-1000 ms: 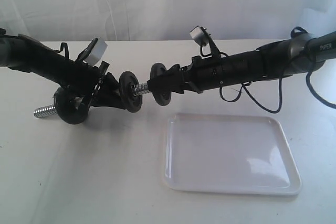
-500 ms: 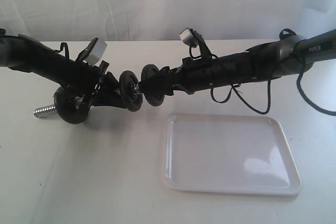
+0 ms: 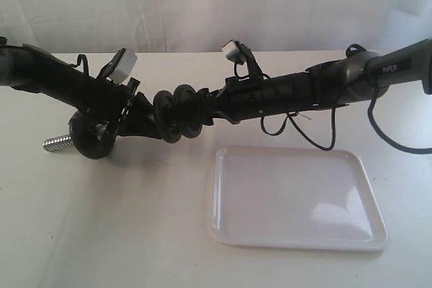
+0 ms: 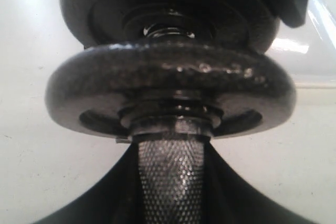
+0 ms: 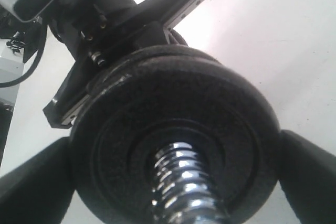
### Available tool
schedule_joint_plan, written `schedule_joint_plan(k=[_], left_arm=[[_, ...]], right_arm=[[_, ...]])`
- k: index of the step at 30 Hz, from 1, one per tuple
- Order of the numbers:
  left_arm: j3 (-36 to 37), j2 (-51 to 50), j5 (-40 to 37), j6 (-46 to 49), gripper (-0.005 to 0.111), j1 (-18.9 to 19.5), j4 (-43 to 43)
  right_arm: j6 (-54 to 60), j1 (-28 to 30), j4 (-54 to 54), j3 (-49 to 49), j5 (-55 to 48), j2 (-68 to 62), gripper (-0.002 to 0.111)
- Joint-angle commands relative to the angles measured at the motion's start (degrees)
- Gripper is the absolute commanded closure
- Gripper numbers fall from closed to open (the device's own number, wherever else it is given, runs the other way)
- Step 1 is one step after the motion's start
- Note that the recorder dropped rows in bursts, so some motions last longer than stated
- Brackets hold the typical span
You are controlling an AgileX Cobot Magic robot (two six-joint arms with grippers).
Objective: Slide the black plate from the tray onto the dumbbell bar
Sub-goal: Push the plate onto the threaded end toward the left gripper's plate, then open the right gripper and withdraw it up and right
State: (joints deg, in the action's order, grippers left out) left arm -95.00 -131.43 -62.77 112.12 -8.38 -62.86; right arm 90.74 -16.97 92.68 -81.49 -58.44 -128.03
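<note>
One tray lies nearest, below the right claw. That claw is closed on the black plate, which sits between its fingers, threaded on the bar just beside another disc. Just past it, the left claw clamps the bar.

The black plate is round, flat and dark, with a hole in the middle. It stands on its edge, up in the air. The dumbbell bar goes right through its hole. The plate sits just beside another black disc on the same bar. The bar is thin and shiny, with screw ridges at its ends. It tilts a little, lower on the left. The tray is white and shiny, with round corners. It lies flat on the table, below the plate and off to the right, well apart from it.
</note>
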Motion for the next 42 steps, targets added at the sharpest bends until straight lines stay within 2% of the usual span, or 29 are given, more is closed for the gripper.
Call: schedule_joint_plan(k=[1, 4, 7, 12, 28, 32, 35, 38, 42], left_arm=[[0.3, 0.1, -7.2, 8.7, 0.107, -0.7, -13.4], [0.3, 0.1, -7.2, 8.7, 0.107, -0.7, -13.4], [0.3, 0.1, -7.2, 8.7, 0.107, -0.7, -13.4], [0.3, 0.1, -7.2, 8.7, 0.107, -0.7, -13.4], [0.3, 0.1, -7.2, 8.7, 0.107, -0.7, -13.0], [0.3, 0.1, -7.2, 8.7, 0.107, -0.7, -12.8], [0.3, 0.1, -7.2, 8.7, 0.107, -0.7, -12.8], [0.3, 0.1, -7.2, 8.7, 0.107, -0.7, -12.8], [0.3, 0.1, -7.2, 8.7, 0.107, -0.7, -12.6]], right_arm=[[0.6, -0.1, 6.9, -1.4, -1.6, 1.2, 0.044], [-1.1, 0.4, 6.6, -1.4, -1.8, 1.3, 0.023], [-1.4, 0.5, 6.6, -1.4, -1.6, 1.3, 0.015], [-2.8, 0.5, 6.0, -1.4, -0.3, 2.0, 0.015], [-10.2, 3.2, -6.3, -1.4, 4.7, 7.3, 0.016], [-13.5, 3.8, -12.1, -1.3, 5.6, 8.7, 0.023], [-16.5, 4.9, -16.2, -1.3, 5.8, 10.5, 0.036], [-20.4, 5.7, -21.3, -1.3, 5.8, 12.5, 0.057], [-26.2, 6.9, -28.5, -1.3, 5.9, 14.7, 0.096]])
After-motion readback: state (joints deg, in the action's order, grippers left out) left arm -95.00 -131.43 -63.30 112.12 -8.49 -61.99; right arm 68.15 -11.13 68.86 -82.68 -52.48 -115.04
